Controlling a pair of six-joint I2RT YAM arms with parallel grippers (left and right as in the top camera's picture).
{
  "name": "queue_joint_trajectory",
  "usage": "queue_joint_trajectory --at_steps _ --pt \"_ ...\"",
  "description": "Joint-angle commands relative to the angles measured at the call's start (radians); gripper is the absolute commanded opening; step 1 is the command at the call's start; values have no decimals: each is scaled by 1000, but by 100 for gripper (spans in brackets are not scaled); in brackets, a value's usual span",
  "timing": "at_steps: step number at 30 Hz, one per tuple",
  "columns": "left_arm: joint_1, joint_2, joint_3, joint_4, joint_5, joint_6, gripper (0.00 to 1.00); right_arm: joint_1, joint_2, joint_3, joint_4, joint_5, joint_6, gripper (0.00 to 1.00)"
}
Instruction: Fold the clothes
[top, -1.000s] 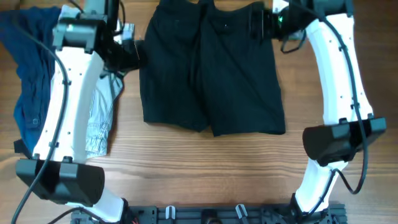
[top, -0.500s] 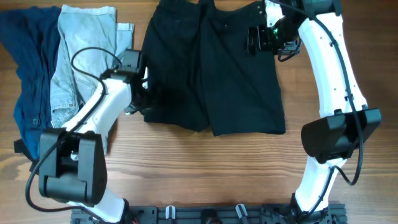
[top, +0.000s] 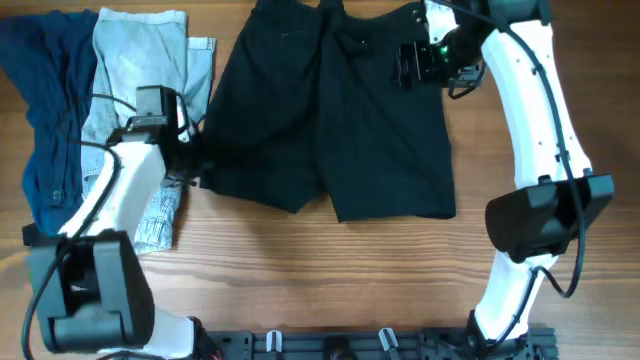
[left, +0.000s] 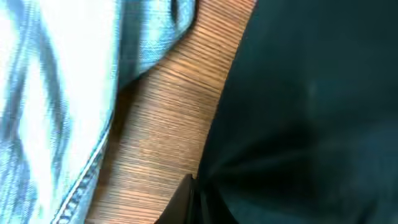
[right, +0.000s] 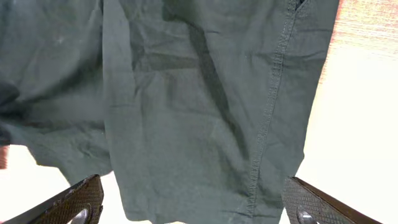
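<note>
The left hand (top: 192, 163) pinches the hem of the black shorts (top: 340, 120) spread on the bench (top: 350, 270); the right hand (top: 402, 63) hovers wide above them. A shallow pinch could slip, or dragging could snag the jeans (top: 140, 70)

Black shorts (top: 340, 120), which read as a dark grey-green with matching stitched seams in the right wrist view, lie on a warm brown counter (top: 330, 280) marked with fine straight wood grain. Next to them are pale blue denim jeans (top: 135, 70), faded almost white in patches, and a plain navy garment (top: 40, 120). The left arm (top: 115, 200) and right arm (top: 535, 110) are white with black joints, and a small green light (top: 437, 48) glows on the right one.
</note>
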Motion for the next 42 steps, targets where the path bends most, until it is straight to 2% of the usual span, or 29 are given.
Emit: queue_joint_trajectory --at_steps 1,3,4,5,8,11,16,19,24,26,27,28,29,30,33,36,41,42 --pt "8 -23 -3 0 37 -16 4 -37 12 -2 0 -17 -9 95" --pt "8 -25 3 -10 66 -16 59 -60 12 -2 1 -16 -9 98" --pt "8 -26 15 -23 77 -16 77 -72 12 -2 4 -17 -6 98" --pt "8 -35 45 -56 83 -16 85 -86 12 -2 23 -17 10 100" --pt "-9 -101 124 -106 128 -12 84 -108 12 -9 159 -17 -13 98" --pt "-142 -177 130 -78 145 -12 82 -108 49 -32 401 6 -18 98" --pt "-372 -178 130 -56 20 -20 81 -108 286 -32 748 10 -18 89" --pt "-443 -176 130 -51 19 -20 79 -108 423 -32 875 11 -8 86" --pt "-537 -127 130 13 -59 -21 78 -108 519 -32 1031 30 38 82" --pt "-549 -97 130 32 -59 -24 78 -108 545 -32 1070 48 62 65" --pt "-551 -90 130 35 -59 -27 76 -108 555 -32 1081 57 85 49" --pt "-551 -72 130 38 -62 -52 75 -109 568 -32 1088 61 99 22" --pt "-551 -66 130 43 -62 -55 74 -109 568 -32 1086 75 109 9" --pt "-553 -64 130 50 -63 -69 72 -109 568 -31 1080 109 121 4" --pt "-576 -64 130 104 -62 -69 68 -130 555 -19 1018 134 136 4" --pt "-602 -64 130 138 -63 -69 67 -177 514 -16 861 223 263 4" --pt "-603 -63 130 183 -62 -69 68 -347 311 -16 368 281 649 4" --pt "-603 -63 130 183 -62 -69 68 -382 285 -16 246 280 775 4"
